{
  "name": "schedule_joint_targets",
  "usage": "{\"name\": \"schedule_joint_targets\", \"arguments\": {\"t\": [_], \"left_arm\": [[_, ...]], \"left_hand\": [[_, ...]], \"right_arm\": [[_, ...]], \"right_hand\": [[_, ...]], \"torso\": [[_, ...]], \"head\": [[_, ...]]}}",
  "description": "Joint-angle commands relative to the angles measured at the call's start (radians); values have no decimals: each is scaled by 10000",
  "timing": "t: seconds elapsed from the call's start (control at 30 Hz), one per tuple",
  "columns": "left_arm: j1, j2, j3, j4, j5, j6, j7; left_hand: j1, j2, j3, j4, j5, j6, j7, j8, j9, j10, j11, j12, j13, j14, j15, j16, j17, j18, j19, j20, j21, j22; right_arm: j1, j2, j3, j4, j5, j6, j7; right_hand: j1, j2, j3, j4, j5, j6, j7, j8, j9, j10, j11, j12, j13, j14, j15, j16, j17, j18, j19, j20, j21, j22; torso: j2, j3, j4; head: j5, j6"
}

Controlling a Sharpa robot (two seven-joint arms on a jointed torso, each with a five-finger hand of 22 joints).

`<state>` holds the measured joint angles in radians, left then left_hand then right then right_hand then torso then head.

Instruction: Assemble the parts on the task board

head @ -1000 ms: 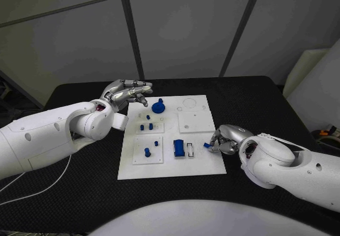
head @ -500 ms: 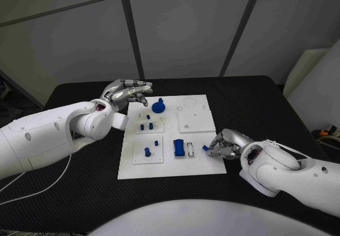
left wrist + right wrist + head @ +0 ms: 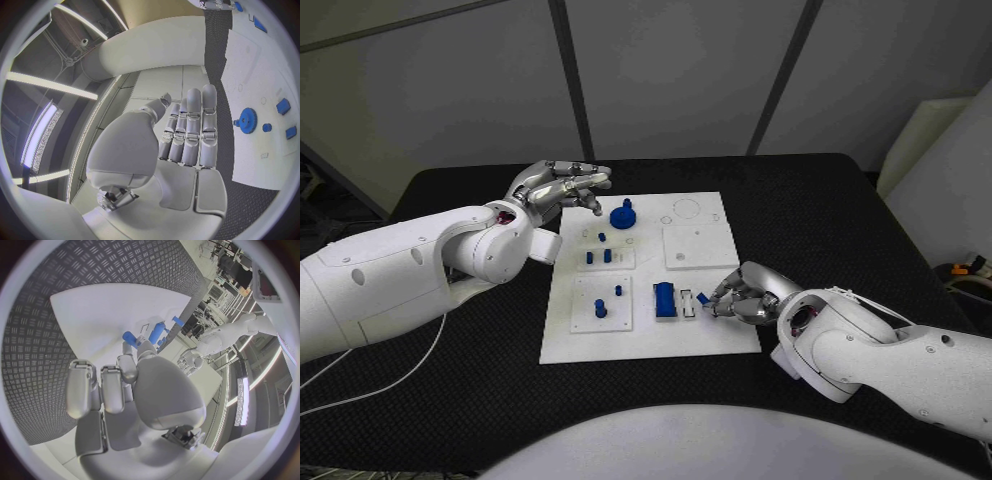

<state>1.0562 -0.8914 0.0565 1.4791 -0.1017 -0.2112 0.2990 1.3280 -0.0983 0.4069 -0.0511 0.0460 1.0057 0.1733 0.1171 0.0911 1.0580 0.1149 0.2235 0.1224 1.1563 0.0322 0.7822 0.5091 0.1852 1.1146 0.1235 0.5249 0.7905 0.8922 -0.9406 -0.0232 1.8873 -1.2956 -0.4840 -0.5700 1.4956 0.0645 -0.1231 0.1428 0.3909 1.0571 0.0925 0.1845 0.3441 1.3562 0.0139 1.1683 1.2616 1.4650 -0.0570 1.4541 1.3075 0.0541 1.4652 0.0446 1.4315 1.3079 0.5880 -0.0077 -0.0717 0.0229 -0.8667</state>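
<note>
We see the white task board (image 3: pixel 646 335) lying flat in the middle of the black tabletop. A blue gear-shaped part (image 3: pixel 623 215) stands near the board's far edge. Small blue pegs (image 3: pixel 597 258) stand upright in the left-hand insets, another peg (image 3: pixel 600 308) nearer the front. A blue block (image 3: pixel 665 301) sits beside a narrow white slot (image 3: pixel 687 304) toward the board's near right corner.
</note>
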Motion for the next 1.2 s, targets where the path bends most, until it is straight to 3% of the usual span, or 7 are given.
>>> {"name": "schedule_joint_targets", "arguments": {"t": [0.03,0.27,0.43,0.53,0.7,1.2], "left_arm": [[11,8,6,18,36,121,47],[12,10,6,21,36,129,41],[12,25,6,22,36,142,34],[13,28,6,19,36,148,25],[13,29,6,22,36,310,-88],[13,38,6,17,36,491,-223]], "left_hand": [[-87,-22,-48,-5,17,-29,50,45,-11,-67,-6,50,-12,-62,15,-13,-12,-45,-6,45,-54,-11],[-87,-22,-48,-5,17,-29,50,45,-11,-67,-6,50,-12,-62,15,-13,-12,-45,-6,45,-54,-11],[-87,-22,-48,-5,17,-29,50,45,-11,-67,-6,50,-12,-62,15,-13,-12,-45,-6,45,-54,-11],[-87,-22,-48,-5,17,-29,50,45,-11,-67,-6,50,-12,-62,15,-13,-12,-45,-6,45,-54,-11],[-106,-28,-68,-1,16,-72,65,30,-25,-105,8,60,-18,-77,25,-10,-37,-46,-2,53,-84,-30],[-131,-26,-91,7,17,-146,97,3,-48,-188,36,62,-30,-125,50,-15,-71,-52,-17,70,-134,-60]], "right_arm": [[12,106,4,-37,361,-289,265],[11,357,6,-169,392,-419,298],[12,525,9,-338,423,-76,254],[13,627,10,-428,455,193,199],[14,753,12,-536,394,437,107],[14,970,14,-733,93,643,-21]], "right_hand": [[-168,-4,19,82,-48,105,-90,49,-6,198,-107,184,220,710,-81,68,962,-101,175,-15,54,818],[-458,-100,36,306,-129,154,-102,32,-11,240,-114,223,253,719,-85,88,995,-105,187,-19,68,839],[-815,-138,17,586,-134,189,-105,20,-13,269,-112,247,274,723,-82,94,1009,-110,199,-19,82,860],[-1069,-240,-52,780,317,234,-122,26,-1,302,-125,282,305,730,-91,111,1038,-112,207,-24,91,874],[-1275,-282,-116,948,422,253,-118,29,10,297,-120,260,295,727,-92,103,1028,-110,204,-27,83,866],[-1417,-352,-185,1066,428,255,-115,28,21,279,-116,224,278,721,-90,85,1008,-103,188,-26,59,838]], "torso": [[5,12,0],[8,4,-12],[3,2,7],[5,5,5],[0,7,-12],[3,-3,-9]], "head": [[40,-3],[71,-2],[77,-17],[85,-11],[106,-15],[117,-27]]}}
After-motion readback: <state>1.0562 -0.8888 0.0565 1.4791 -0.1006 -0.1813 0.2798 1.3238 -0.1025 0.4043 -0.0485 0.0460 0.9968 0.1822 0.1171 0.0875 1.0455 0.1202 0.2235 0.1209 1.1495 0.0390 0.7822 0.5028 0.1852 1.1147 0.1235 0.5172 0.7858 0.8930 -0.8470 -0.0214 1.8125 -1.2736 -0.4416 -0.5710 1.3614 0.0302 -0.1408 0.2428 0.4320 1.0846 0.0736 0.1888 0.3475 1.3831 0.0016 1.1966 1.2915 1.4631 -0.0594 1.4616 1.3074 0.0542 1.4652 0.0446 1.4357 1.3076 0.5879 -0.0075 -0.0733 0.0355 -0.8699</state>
